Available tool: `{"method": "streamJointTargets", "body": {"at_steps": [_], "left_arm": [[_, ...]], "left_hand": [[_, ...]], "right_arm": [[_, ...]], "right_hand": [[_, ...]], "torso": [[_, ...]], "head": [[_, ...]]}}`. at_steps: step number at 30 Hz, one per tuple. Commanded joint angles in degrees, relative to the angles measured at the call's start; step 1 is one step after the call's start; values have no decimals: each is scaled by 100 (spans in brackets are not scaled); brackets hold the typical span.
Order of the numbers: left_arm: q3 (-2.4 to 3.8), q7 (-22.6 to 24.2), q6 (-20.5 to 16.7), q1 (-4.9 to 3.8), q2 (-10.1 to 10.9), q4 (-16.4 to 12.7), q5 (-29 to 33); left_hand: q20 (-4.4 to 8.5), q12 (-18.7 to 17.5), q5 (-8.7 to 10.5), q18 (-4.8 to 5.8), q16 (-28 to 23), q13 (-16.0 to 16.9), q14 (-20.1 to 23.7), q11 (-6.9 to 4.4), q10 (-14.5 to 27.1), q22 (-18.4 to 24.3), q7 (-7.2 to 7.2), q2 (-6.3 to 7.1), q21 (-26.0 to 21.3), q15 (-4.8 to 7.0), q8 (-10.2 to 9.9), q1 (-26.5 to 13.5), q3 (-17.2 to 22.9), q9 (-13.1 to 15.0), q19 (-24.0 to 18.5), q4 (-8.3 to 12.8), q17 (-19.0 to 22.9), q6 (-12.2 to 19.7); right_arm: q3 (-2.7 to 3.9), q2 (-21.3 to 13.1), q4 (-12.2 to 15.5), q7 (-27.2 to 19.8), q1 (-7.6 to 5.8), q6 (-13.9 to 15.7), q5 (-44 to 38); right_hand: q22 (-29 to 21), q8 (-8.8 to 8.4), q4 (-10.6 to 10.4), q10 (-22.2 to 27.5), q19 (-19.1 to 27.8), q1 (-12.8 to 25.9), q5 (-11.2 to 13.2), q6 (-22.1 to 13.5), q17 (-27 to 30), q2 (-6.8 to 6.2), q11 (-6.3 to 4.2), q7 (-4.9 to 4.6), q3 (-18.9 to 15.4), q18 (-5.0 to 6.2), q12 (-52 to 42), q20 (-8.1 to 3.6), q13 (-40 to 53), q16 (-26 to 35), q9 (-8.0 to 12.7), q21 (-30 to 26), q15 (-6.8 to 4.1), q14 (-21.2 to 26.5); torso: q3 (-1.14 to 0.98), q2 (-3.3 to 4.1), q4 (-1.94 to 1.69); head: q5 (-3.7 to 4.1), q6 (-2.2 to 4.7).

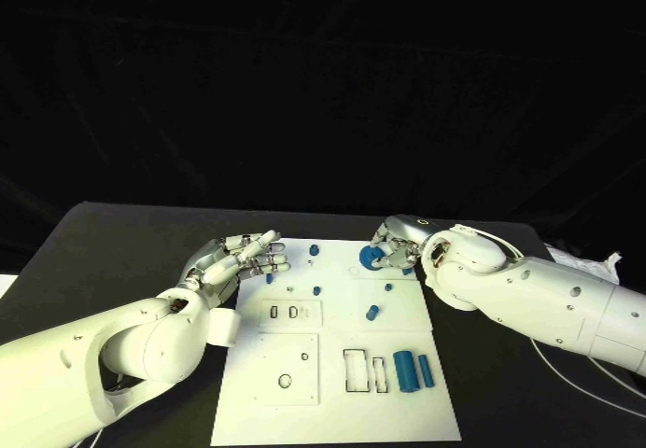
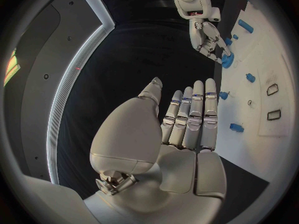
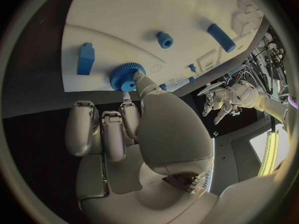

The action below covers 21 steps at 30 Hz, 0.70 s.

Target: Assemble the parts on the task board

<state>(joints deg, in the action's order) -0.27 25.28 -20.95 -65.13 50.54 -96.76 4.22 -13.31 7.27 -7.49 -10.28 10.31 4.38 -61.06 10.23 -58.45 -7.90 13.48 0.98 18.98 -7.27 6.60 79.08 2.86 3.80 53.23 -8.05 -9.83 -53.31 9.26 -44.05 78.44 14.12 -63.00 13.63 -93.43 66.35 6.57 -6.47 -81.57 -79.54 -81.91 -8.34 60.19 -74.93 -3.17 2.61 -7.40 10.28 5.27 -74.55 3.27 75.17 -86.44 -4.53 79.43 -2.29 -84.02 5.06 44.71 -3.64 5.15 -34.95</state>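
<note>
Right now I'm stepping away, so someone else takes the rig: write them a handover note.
Left hand: open, holding nothing, at the left edge of the task board.
Right hand: fingers on the blue gear at the board's far right corner; a firm grip can't be confirmed.
Two blue cylinders lie near the board's right edge; small blue parts are scattered mid-board.
Most assembly looks left.

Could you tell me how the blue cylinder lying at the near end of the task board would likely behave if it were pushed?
The blue cylinder lies on its side, so it would probably roll sideways. It looks rigid and fairly light.
</note>
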Motion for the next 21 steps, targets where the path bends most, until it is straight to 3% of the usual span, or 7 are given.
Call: {"method": "streamJointTargets", "body": {"at_steps": [1, 5, 11, 17, 21], "left_arm": [[5, 30, 117, -5, -13, -3, 9], [5, 31, 119, -5, -19, 3, 9], [4, 31, 121, -4, -28, 8, 9], [4, 28, 124, -4, -40, 4, 9], [4, 27, 126, -4, -48, 6, 9]], "left_hand": [[-28, -31, 21, -8, -25, -6, -2, 20, 6, 6, 30, -18, -40, -31, -33, 23, 4, -4, 17, 46, -8, 8], [-28, -32, 20, -9, -27, -6, -3, 20, 5, 6, 30, -20, -41, -31, -34, 26, 4, -4, 17, 50, -9, 8], [-28, -32, 20, -9, -27, -6, -3, 20, 5, 6, 30, -20, -41, -31, -34, 26, 4, -4, 17, 50, -9, 8], [-28, -32, 20, -9, -27, -6, -3, 20, 5, 6, 30, -20, -41, -31, -34, 26, 4, -4, 17, 50, -9, 8], [-28, -32, 20, -9, -27, -6, -3, 20, 5, 6, 30, -20, -41, -31, -34, 26, 4, -4, 17, 50, -9, 8]], "right_arm": [[-15, 9, 170, 58, 33, 432, -337], [-15, 49, 428, 144, 39, 680, -442], [-17, 240, 599, 279, 39, 740, -580], [-37, 548, 508, 373, 37, 701, -674], [-90, 750, 365, 411, 36, 621, -702]], "right_hand": [[38, 103, -1, -157, -49, -60, -89, 292, -755, 171, -154, 142, 63, -78, -39, 1, 125, -23, -117, 43, -62, -463], [66, 92, -11, -162, -60, 11, -142, 305, -758, 152, -160, 147, 100, -84, -38, -9, 136, -25, -126, 58, -69, -463], [78, 68, -36, -161, -64, 99, -153, 296, -753, 131, -158, 144, 131, -86, -23, -14, 137, -23, -129, 65, -70, -461], [83, 47, -51, -159, -64, 149, -151, 280, -745, 119, -154, 138, 150, -87, -13, -14, 137, -19, -129, 68, -68, -459], [81, 42, -53, -157, -62, 158, -152, 276, -739, 118, -153, 137, 155, -87, -8, -14, 135, -17, -129, 67, -68, -458]], "torso": [[-3, -2, 0], [0, -1, -11], [5, 0, -11], [8, 0, -18], [6, 0, -20]], "head": [[-1, 14], [2, 21], [-17, 28], [-19, 28], [-28, 22]]}}
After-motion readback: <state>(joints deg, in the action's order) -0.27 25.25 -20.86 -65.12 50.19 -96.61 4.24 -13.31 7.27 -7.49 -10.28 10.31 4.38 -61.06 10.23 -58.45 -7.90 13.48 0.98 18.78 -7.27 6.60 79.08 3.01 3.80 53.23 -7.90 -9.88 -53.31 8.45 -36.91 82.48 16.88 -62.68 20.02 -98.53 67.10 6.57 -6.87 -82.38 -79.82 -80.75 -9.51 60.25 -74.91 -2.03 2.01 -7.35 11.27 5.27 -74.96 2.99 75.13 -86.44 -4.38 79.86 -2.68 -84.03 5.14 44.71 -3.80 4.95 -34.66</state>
